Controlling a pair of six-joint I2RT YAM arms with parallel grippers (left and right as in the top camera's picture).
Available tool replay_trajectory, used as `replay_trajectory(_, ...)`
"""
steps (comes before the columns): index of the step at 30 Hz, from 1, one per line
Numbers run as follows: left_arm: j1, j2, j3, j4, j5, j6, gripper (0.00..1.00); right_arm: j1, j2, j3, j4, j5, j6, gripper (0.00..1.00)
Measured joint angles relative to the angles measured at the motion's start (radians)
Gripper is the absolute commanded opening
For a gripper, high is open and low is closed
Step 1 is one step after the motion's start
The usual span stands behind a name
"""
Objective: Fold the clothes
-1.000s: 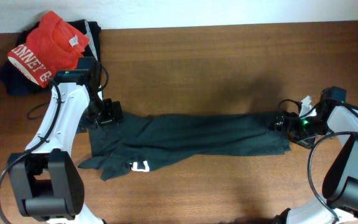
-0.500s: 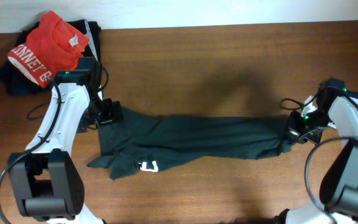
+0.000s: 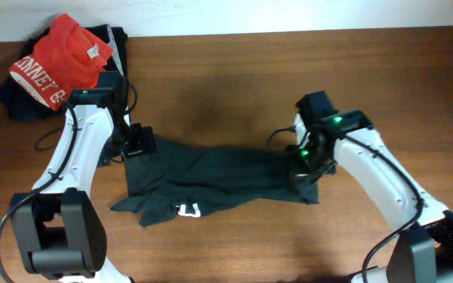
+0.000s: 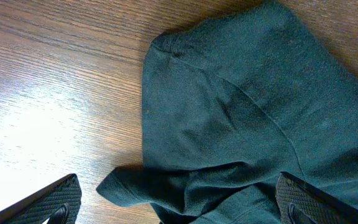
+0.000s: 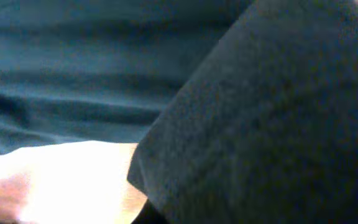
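The clothes are one dark charcoal T-shirt (image 3: 211,177) lying bunched across the table, with a bit of white lettering (image 3: 183,210) showing at its front left. My left gripper (image 3: 138,144) hovers open over the shirt's left end. In the left wrist view its fingers (image 4: 55,202) straddle a sleeve fold (image 4: 241,112) without touching it. My right gripper (image 3: 303,169) is shut on the shirt's right end, held over the middle right of the garment. Dark fabric (image 5: 260,124) fills the right wrist view and hides the jaws.
A red shirt with white lettering (image 3: 61,59) lies on dark folded garments (image 3: 14,102) at the back left corner, just behind the left arm. Bare wooden table (image 3: 234,86) shows behind and in front of the shirt.
My right gripper closed on the shirt's right end and carried it left toward the middle, so the shirt now spans much less width. The left arm has barely moved.
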Motion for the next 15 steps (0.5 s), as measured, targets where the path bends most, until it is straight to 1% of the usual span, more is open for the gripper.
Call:
replay_trajectory(5, 0.000, 0.000, 0.000, 0.000, 0.000, 0.000, 0.99, 0.117, 0.000, 0.000, 0.047, -0.010, 0.042, 0.09)
replay_trajectory(12, 0.000, 0.000, 0.000, 0.000, 0.000, 0.000, 0.99, 0.200, 0.018, -0.025, 0.140, -0.037, 0.117, 0.09)
replay_trajectory(13, 0.000, 0.000, 0.000, 0.000, 0.000, 0.000, 0.99, 0.208, 0.018, -0.025, 0.147, -0.040, 0.129, 0.14)
replay_trajectory(14, 0.000, 0.000, 0.000, 0.000, 0.000, 0.000, 0.99, 0.218, 0.018, -0.025, 0.163, -0.045, 0.138, 0.24)
replay_trajectory(15, 0.000, 0.000, 0.000, 0.000, 0.000, 0.000, 0.99, 0.226, 0.018, -0.025, 0.169, -0.048, 0.148, 0.44)
